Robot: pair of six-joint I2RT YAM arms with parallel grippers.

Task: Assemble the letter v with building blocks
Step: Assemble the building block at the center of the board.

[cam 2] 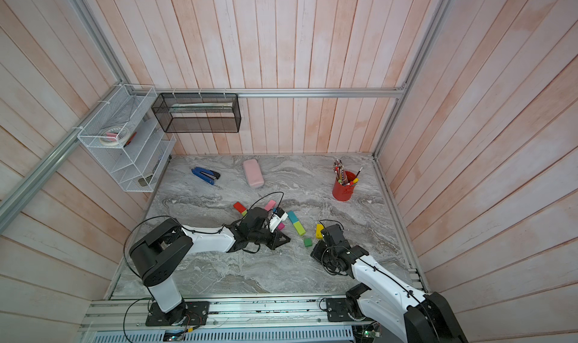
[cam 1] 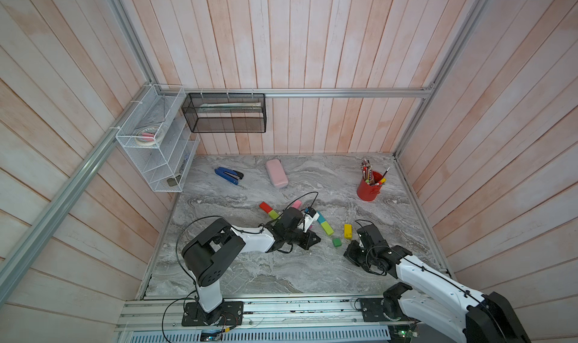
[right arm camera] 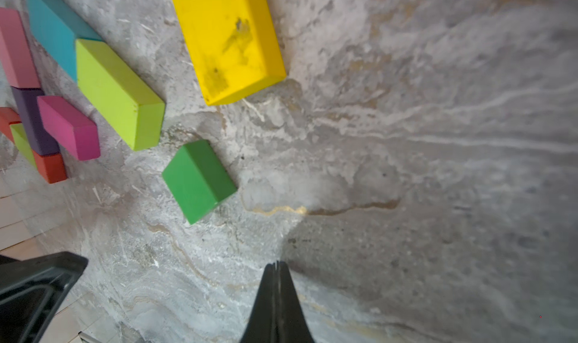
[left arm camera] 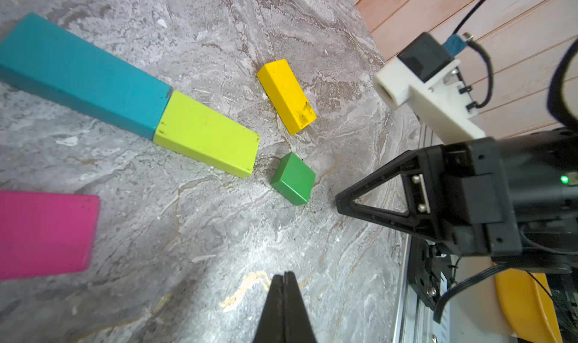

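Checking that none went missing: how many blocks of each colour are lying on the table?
red blocks: 2
lime blocks: 2
pink block: 1
teal block: 1
yellow block: 1
green block: 1
purple block: 1
magenta block: 1
Total: 10

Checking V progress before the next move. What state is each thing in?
left gripper: shut, empty
right gripper: shut, empty
teal block: flat, end against lime block
lime block: flat, touching teal block
yellow block: flat, alone
green cube: loose, touching nothing
magenta block: lying flat
red pencil cup: upright, full
pink case: closed, lying flat
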